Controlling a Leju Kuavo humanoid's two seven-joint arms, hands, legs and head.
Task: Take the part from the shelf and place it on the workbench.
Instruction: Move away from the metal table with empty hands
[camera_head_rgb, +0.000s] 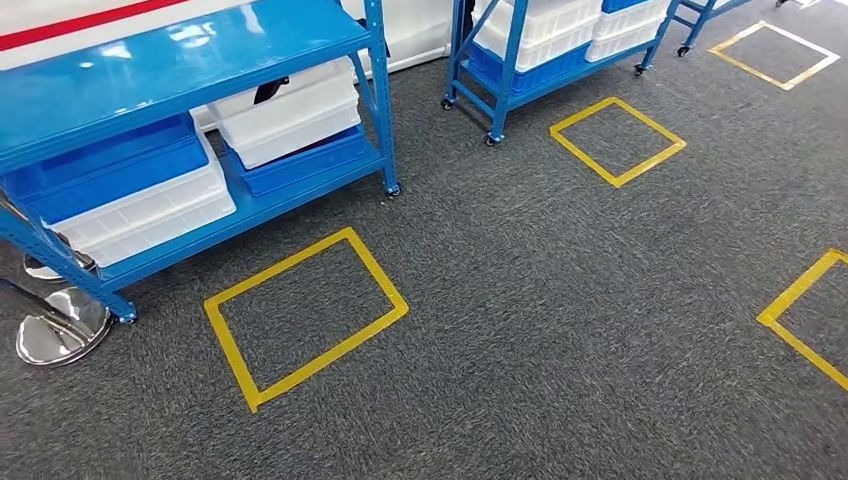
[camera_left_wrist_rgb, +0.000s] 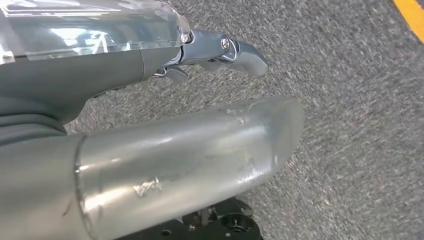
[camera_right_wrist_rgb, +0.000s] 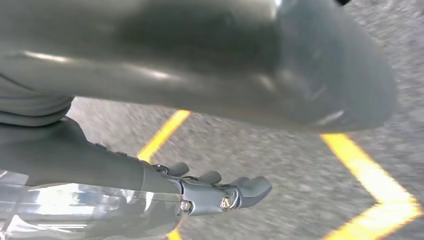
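Looking down from your head view: blue shelf (camera_head_rgb: 190, 50) at upper left holds white bins (camera_head_rgb: 290, 110) and blue bins (camera_head_rgb: 105, 165); part itself can't be made out. Yellow tape squares (camera_head_rgb: 305, 315) on grey carpet (camera_head_rgb: 560, 330). Left wrist view: left hand (camera_left_wrist_rgb: 165, 145) over carpet, fingers straight, holding nothing. Right wrist view: right hand (camera_right_wrist_rgb: 210, 80) likewise spread and empty, above yellow tape.

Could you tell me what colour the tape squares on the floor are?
Yellow; the tape squares show best in the head view.
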